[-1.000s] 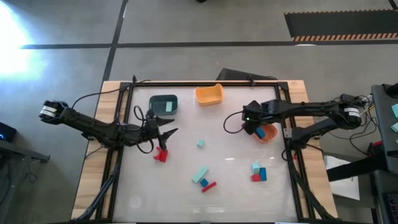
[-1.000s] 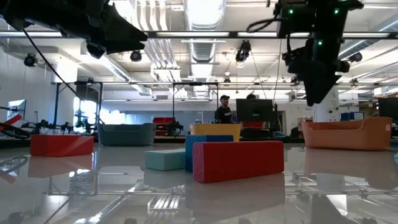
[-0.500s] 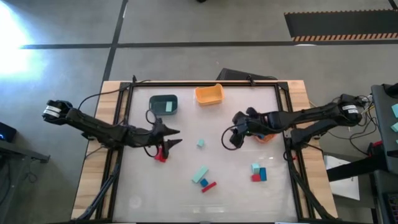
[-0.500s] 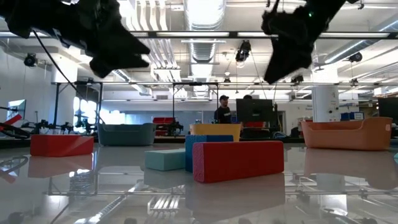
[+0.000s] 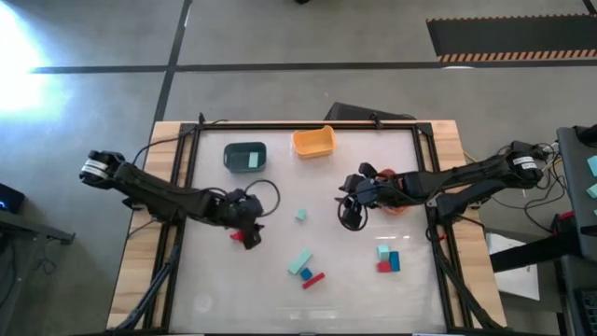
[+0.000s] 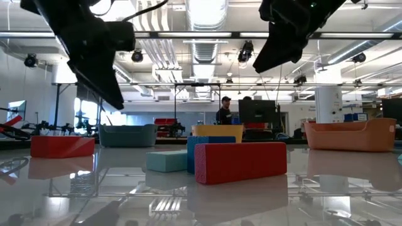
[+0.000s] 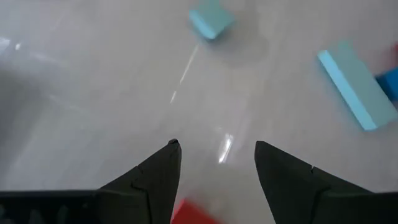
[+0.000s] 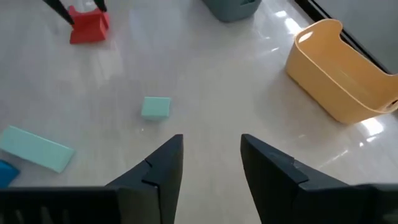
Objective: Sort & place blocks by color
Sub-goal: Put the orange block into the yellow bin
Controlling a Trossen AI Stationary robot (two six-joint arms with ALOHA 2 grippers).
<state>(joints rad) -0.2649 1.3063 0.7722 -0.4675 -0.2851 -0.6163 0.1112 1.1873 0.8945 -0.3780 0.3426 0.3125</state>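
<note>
My left gripper (image 5: 246, 220) is open and points down over the red block (image 5: 247, 236), which shows between its fingers (image 7: 193, 214); it hangs above the table (image 6: 117, 100) and touches nothing. My right gripper (image 5: 352, 217) is open in mid-air, right of the mint cube (image 5: 301, 216), which lies ahead of its fingers (image 8: 155, 107). A mint bar (image 5: 300, 261), a small blue block (image 5: 306, 273) and a red bar (image 5: 313, 279) lie together near the table's near side. A mint, a blue and a red block (image 5: 387, 259) form a cluster to the right.
A dark teal bin (image 5: 245, 157) and a yellow-orange bin (image 5: 313, 141) stand at the far edge. The orange bin (image 5: 401, 203) sits at the right, partly hidden under the right arm. A black frame (image 5: 187, 187) runs round the table. People stand in the room behind (image 6: 224, 110).
My left gripper has moved a little toward the table's near side and tipped downward, coming over the red block. My right gripper has left the orange bin and swung toward the table's left, nearer the mint cube. No block has moved.
</note>
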